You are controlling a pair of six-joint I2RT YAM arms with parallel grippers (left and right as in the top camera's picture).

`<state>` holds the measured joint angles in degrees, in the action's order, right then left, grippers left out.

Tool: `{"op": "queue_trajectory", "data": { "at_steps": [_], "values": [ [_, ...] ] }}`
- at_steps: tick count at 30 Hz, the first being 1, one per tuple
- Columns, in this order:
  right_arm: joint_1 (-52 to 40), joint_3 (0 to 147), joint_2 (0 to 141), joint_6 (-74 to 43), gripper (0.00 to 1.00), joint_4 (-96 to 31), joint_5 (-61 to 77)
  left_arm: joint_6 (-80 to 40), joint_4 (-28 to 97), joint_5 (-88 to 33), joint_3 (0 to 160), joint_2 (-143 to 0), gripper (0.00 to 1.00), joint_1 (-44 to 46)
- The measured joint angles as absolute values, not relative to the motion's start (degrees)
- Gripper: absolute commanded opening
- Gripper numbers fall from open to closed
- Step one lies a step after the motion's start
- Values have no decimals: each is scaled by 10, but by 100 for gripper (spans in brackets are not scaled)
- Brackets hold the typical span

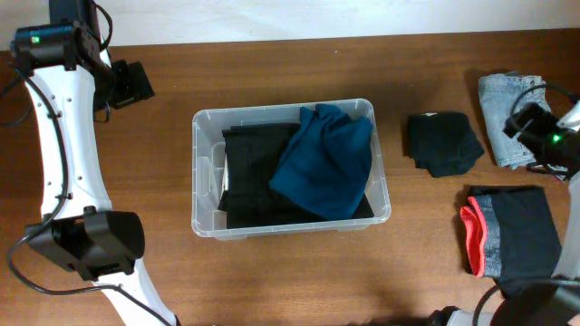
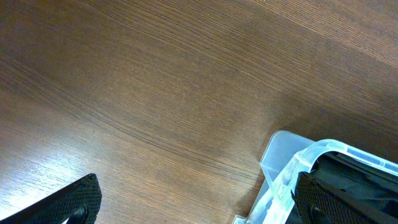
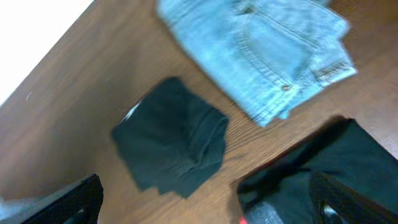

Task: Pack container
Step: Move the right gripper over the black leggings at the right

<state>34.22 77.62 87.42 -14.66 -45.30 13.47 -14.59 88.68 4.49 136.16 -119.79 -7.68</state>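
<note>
The clear plastic container point(image 1: 207, 163) stands mid-table, holding a black garment point(image 1: 249, 177) with a dark blue garment point(image 1: 326, 161) draped over its right half. My left gripper point(image 1: 136, 83) hovers open above bare wood up and left of the tub; in the left wrist view its fingers point(image 2: 78, 200) are wide apart around nothing, with the tub's corner point(image 2: 289, 171) at lower right. My right gripper point(image 1: 526, 122) hangs open at the right edge over the loose clothes. In the right wrist view this gripper point(image 3: 208, 208) is empty, with a folded black cloth point(image 3: 171, 143) just ahead.
Right of the tub lie a folded black cloth point(image 1: 441, 142), light-blue jeans point(image 1: 507, 104) point(image 3: 261, 50) and a black garment with a grey and red band point(image 1: 507, 234) point(image 3: 323, 162). The left arm's white links point(image 1: 63, 136) run down the table's left side.
</note>
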Motion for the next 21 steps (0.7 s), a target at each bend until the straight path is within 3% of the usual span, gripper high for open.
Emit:
{"op": "queue_trajectory", "data": {
  "at_steps": [10, 21],
  "values": [
    [416, 777, 924, -225, 98, -430, 150, -146, 887, 45, 1362, -1198, 99, -77],
    [424, 777, 949, -272, 98, -420, 203, -146, 887, 45, 1362, -1198, 99, -77]
  ]
}}
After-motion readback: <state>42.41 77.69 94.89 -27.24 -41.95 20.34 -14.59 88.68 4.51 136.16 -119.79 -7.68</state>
